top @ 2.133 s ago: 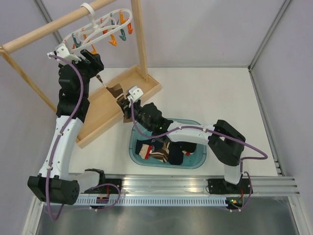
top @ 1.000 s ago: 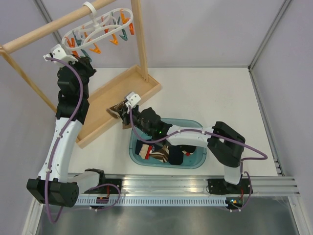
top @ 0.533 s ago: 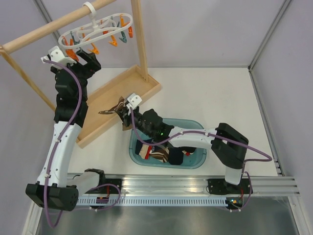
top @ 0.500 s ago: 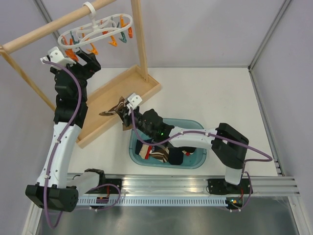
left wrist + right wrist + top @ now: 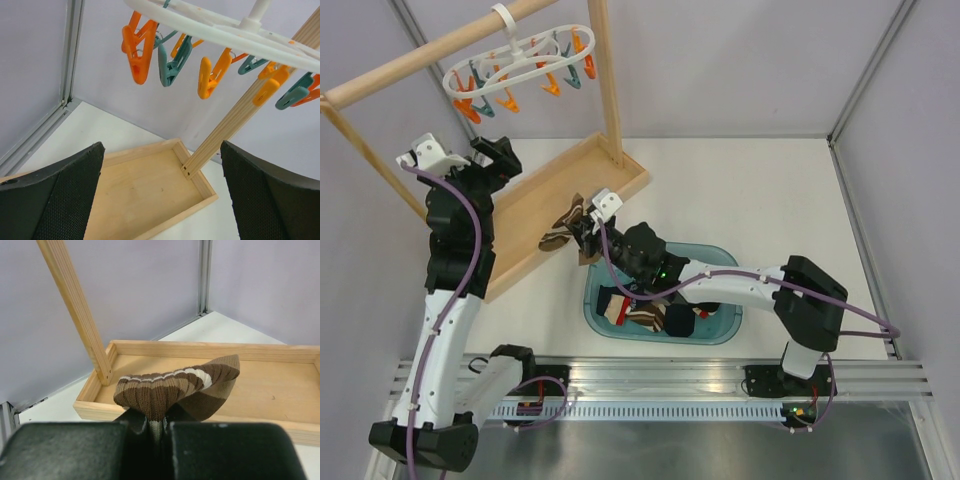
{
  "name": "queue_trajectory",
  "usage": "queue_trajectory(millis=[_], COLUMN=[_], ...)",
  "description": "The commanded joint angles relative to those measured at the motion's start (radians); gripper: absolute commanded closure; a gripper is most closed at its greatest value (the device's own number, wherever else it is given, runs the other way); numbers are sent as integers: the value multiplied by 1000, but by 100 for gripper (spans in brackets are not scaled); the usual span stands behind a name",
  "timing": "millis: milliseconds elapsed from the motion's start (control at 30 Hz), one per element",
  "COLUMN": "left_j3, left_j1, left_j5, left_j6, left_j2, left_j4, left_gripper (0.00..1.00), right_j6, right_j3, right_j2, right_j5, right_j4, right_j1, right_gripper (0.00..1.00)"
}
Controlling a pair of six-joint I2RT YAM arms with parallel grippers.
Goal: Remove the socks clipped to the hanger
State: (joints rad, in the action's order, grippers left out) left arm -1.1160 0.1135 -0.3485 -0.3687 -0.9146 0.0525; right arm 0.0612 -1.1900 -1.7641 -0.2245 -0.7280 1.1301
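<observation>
Item 1. My right tool [image 5: 157, 429]: shut tight on one striped sock [image 5: 176, 384], brown with tan and white bands. I pinch it at its fold, and the two halves arch up over my fingers. From above, the sock sits over the edge of the wooden tray [image 5: 525, 225], on the side toward the bin.

Item 2. My left tool [image 5: 161, 150]: fingers spread wide, nothing between them. It hangs below the hanger [image 5: 210, 31] and does not touch it.

Item 3. Hanger: white oval ring, hooked over the wooden pole [image 5: 415, 62] at the rear left. Orange clips [image 5: 140, 49] and teal clips [image 5: 173, 62] dangle beneath the ring.

Item 4. Teal bin [image 5: 590, 305]: on the surface [image 5: 760, 190], just beside the tray, under my right arm. It contains loose socks [image 5: 648, 312], some dark, some striped.
</observation>
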Motion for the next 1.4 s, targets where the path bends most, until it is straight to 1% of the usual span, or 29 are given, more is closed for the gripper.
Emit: queue_trajectory(millis=[0,133,233,300,433,533,567,600,733,833,933,1033,1133,1367], left_j3=[59,163,212,229,258,277,285,298,298,301,301,301,300,297], left_j1=[2,2,2,2,2,2,2,2,2,2,2,2,2,2], left_j5=[-30,-29,-9,14,104,167,184,203,302,333,338,344,344,332], left_j6=[31,42,63,89,166,175,174,168,174,168,166,166,169,174], left_j2=[83,181,243,276,299,310,310,312,293,296,304,304,304,304], left_j4=[13,44,84,112,159,188,191,194,220,236,237,239,244,253], left_gripper=[0,0,0,0,0,0,0,0,0,0,0,0,0,0], right_j6=[-23,-54,-55,-89,-121,-118,-112,-104,-86,-64,18,107,161,264], right_j3=[24,59,89,121,177,234,246,271,312,328,362,421,475,561], right_j2=[89,150,205,256,360,468,532,563,747,811,854,873,855,792], right_j5=[-35,-67,-96,-122,-191,-233,-240,-255,-295,-318,-334,-302,-262,-214], right_j4=[4,61,124,170,277,402,429,456,634,725,817,819,799,696], right_j1=[2,2,0,2,-4,-23,-27,-35,-38,-38,-39,-38,-38,-33], right_gripper=[99,99,99,99,99,99,99,99,99,99,99,99,99,99])
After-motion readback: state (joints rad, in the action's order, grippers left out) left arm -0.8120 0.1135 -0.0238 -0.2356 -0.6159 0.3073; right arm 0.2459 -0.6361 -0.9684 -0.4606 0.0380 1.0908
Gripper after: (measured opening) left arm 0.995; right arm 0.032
